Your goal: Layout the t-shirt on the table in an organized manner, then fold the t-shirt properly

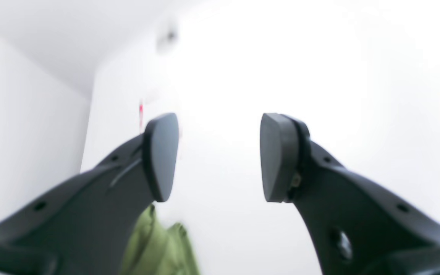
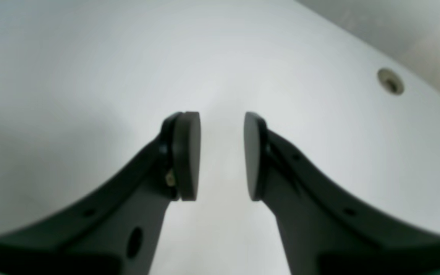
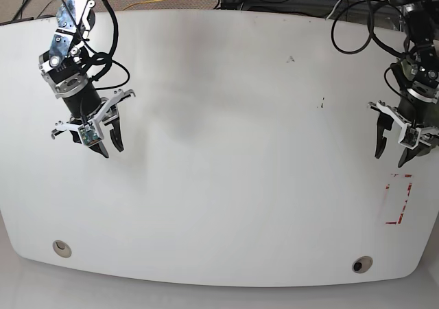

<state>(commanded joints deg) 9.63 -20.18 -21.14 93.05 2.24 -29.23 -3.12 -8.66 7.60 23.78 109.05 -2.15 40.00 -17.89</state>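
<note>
The big white table (image 3: 219, 185) filled most of the base view. That view showed no cloth on it.

The left gripper (image 3: 392, 152) hung over the table's edge, just above the red tape rectangle (image 3: 398, 199). Its two black fingers were spread wide apart, with nothing between them. In the left wrist view the pads (image 1: 161, 156) were far apart, and mostly white showed in the gap.

The right gripper (image 3: 108, 139) hung over the other side of the table. Its fingers were apart too, but not as wide, and they held nothing. In the right wrist view only bare table showed between the pads (image 2: 186, 154). A round hole (image 2: 390, 81) sat near the table's corner.

The t-shirt (image 1: 159, 248) showed only as a small green bunch at the bottom of the left wrist view, partly hidden behind one finger. That view was blurry, so I could not tell how the t-shirt lay.
</note>
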